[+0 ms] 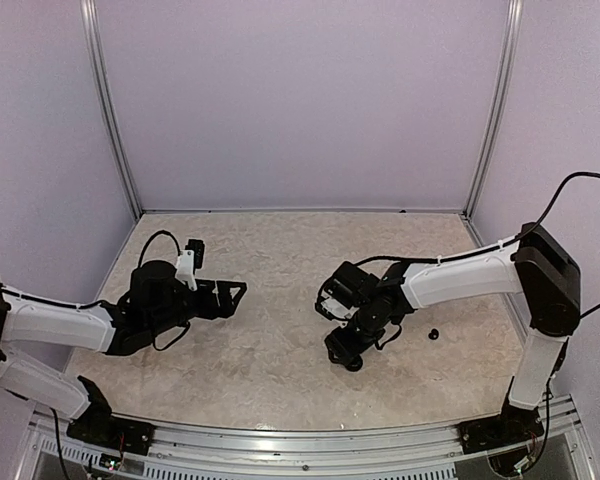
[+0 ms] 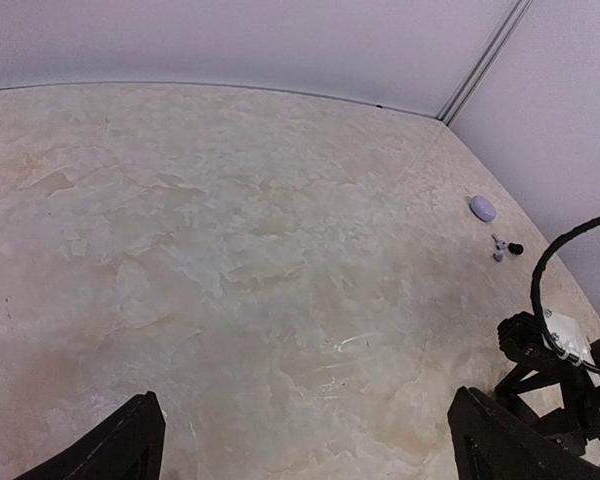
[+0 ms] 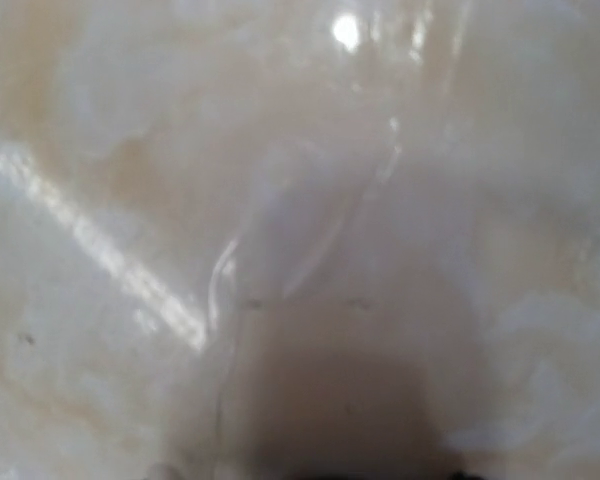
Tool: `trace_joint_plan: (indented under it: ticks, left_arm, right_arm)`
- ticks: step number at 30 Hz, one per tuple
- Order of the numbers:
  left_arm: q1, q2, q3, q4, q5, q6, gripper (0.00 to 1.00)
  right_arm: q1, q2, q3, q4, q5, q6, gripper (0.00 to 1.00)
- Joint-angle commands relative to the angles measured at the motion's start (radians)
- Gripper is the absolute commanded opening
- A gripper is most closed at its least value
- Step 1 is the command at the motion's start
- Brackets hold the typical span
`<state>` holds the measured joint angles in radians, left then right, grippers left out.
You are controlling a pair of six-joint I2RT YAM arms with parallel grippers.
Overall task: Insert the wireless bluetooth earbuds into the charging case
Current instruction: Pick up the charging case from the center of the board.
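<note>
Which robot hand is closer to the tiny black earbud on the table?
The right. The right gripper points down a short way from the black earbud; the left gripper is much farther off, beyond the right gripper.

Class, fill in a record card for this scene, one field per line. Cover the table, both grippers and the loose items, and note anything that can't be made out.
Surface: marbled table
Left gripper: open, nothing between its fingers
Right gripper: pointed down at the table; part open
Black earbud: loose on the table, to the right of the right gripper
Lavender piece: oval, lying beyond the black earbud in the left wrist view; earbud or case, cannot tell
Right wrist view: blurred, shows table only
</note>
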<state>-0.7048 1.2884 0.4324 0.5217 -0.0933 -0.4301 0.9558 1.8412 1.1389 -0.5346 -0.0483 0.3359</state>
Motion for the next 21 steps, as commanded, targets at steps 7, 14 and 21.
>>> trace_joint_plan:
  ticks: [7,14,21]
  left_arm:
    - [-0.035,0.051,0.068,0.068,-0.074,0.002,0.99]
    - [-0.041,0.147,0.174,-0.016,-0.042,-0.022,0.99]
    - [-0.076,0.071,-0.040,0.208,-0.032,-0.083,0.99]
  right_arm:
    - [0.036,-0.016,-0.066,-0.032,0.020,0.044,0.55]
    - [0.037,-0.002,-0.077,0.016,-0.039,0.021,0.33]
    - [0.036,-0.016,-0.017,0.025,-0.016,0.047,0.31]
